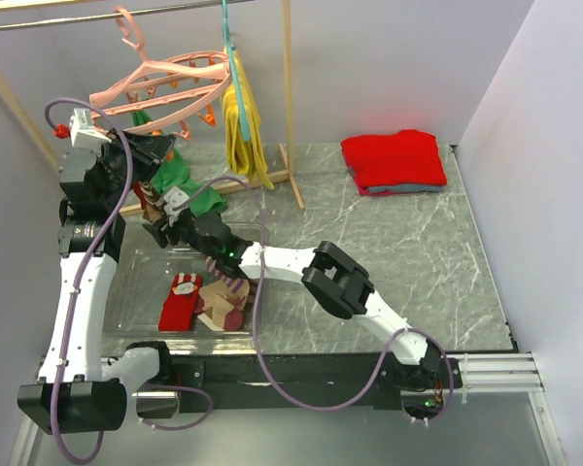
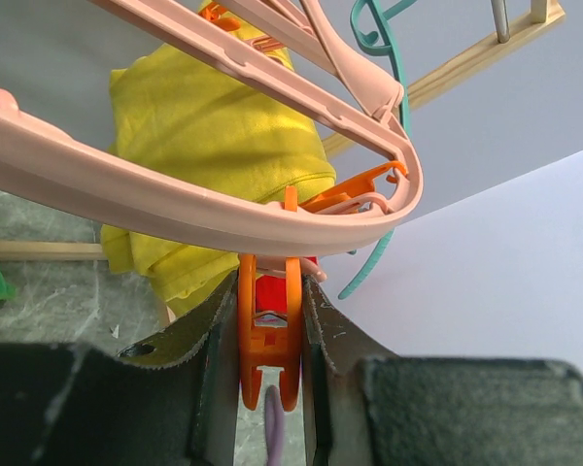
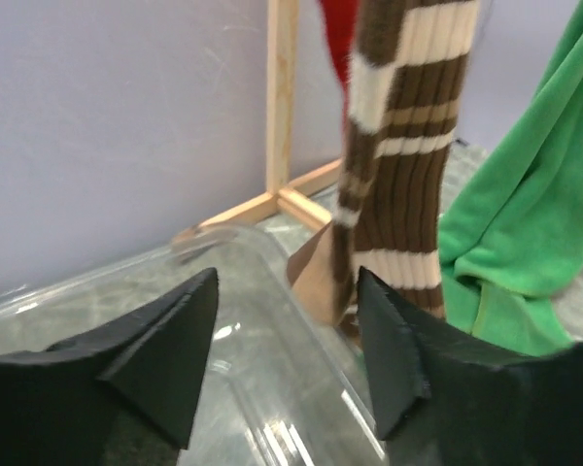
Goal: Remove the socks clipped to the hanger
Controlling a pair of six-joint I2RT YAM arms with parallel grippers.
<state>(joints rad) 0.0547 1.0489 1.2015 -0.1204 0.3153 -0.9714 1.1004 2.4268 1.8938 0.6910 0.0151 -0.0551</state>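
The pink ring hanger (image 1: 165,83) hangs from the rail at the back left. My left gripper (image 1: 160,150) is up under its rim (image 2: 175,209) and is shut on an orange clip (image 2: 245,330) hanging from it; something red shows behind the clip. A brown-striped sock (image 3: 398,165) hangs down beside the green cloth (image 3: 525,223). My right gripper (image 3: 287,359) is open, low, with the edge of that sock between its fingers; it also shows in the top view (image 1: 165,228). A red patterned sock (image 1: 180,301) and a beige striped sock (image 1: 223,296) lie in the clear tray (image 1: 126,301).
A yellow garment (image 1: 243,126) and a thin teal hanger (image 1: 231,49) hang right of the pink hanger. The wooden rack's post and foot (image 3: 280,107) stand behind the tray. A folded red cloth (image 1: 394,160) lies at the back right.
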